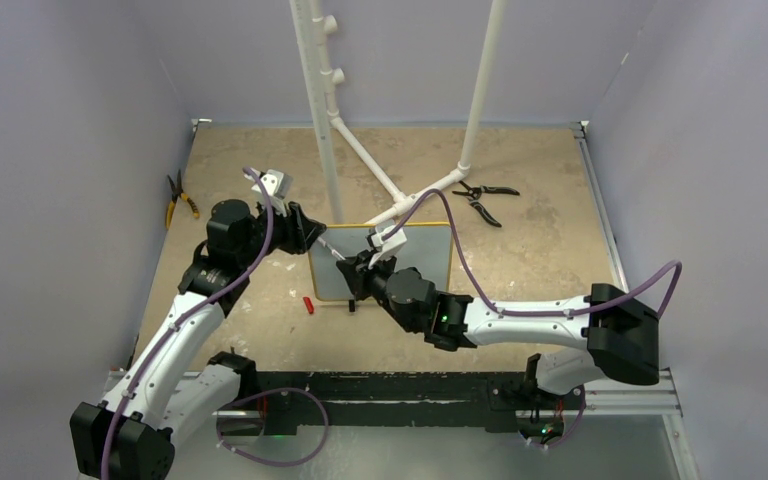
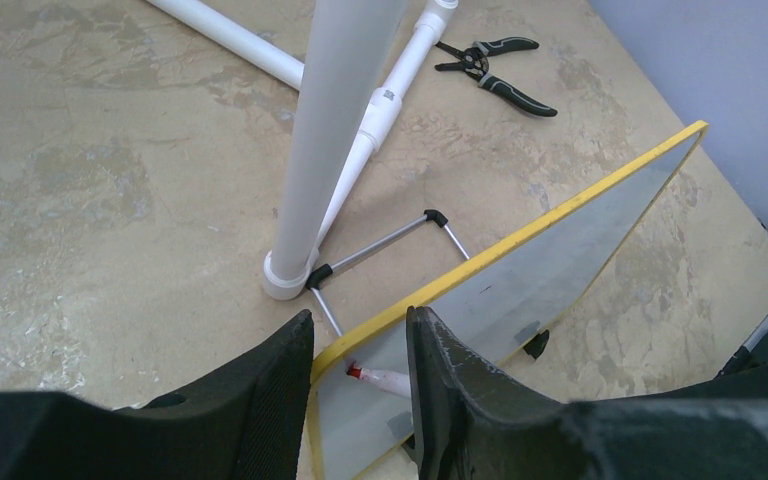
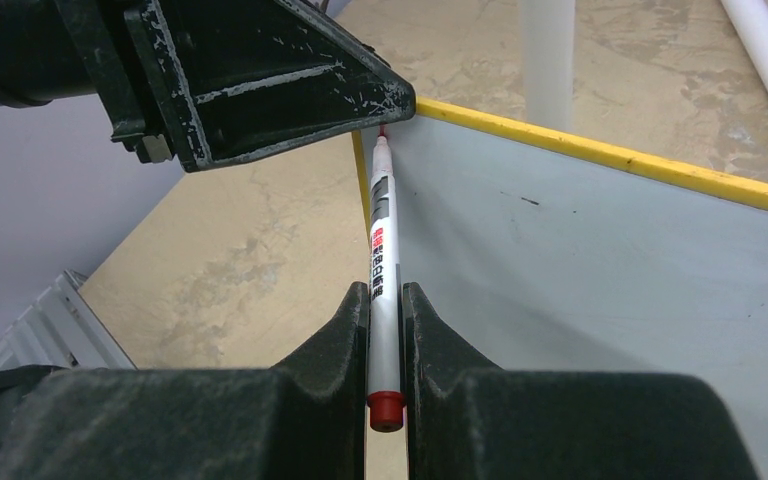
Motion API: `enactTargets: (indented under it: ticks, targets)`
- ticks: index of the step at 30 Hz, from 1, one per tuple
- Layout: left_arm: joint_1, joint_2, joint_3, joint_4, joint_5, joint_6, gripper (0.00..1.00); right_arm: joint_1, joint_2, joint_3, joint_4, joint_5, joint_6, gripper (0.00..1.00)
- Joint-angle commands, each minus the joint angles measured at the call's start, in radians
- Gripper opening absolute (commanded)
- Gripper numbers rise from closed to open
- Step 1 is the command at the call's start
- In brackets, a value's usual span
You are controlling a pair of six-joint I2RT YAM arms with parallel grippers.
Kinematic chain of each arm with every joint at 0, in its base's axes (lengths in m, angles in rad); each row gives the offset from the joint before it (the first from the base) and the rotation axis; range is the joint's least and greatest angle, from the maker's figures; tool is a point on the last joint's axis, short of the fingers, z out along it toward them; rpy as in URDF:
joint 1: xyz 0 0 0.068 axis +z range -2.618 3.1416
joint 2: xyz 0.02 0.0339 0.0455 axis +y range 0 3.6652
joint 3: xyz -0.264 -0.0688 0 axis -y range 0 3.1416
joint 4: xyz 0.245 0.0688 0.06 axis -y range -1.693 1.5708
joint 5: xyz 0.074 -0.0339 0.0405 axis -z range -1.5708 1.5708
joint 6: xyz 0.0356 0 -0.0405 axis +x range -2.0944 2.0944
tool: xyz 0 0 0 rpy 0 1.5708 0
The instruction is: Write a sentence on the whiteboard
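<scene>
Between your right gripper's (image 3: 385,295) fingers the marker (image 3: 382,250) sits pinched tight, its tip at the upper left corner of the whiteboard (image 3: 580,260), which stands propped mid-table. Your left gripper (image 2: 360,322) straddles that same corner with jaws partly apart, not visibly clamped. By my judgement you are at the very start: no sentence shows on the whiteboard, so all the writing is left; count one whiteboard, one marker, one red cap (image 1: 308,305) lying before it, and two pliers (image 1: 485,198), well apart.
</scene>
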Motion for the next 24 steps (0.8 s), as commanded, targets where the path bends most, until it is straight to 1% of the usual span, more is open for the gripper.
enactTargets:
  ticks: [1,7,16,24]
  targets:
    - [0.005,0.002,-0.013,0.033,0.029,-0.015,0.37,-0.006,-0.005,0.008,-0.030,0.004,0.041,0.00]
    - [0.005,0.002,-0.014,0.032,0.032,-0.016,0.37,-0.006,-0.010,-0.015,-0.060,0.016,0.078,0.00]
    - [0.005,0.003,-0.014,0.032,0.032,-0.015,0.37,-0.006,-0.014,-0.031,-0.084,-0.018,0.107,0.00]
    - [0.005,0.005,-0.014,0.033,0.031,-0.014,0.36,-0.004,-0.031,-0.034,-0.079,-0.045,0.095,0.00]
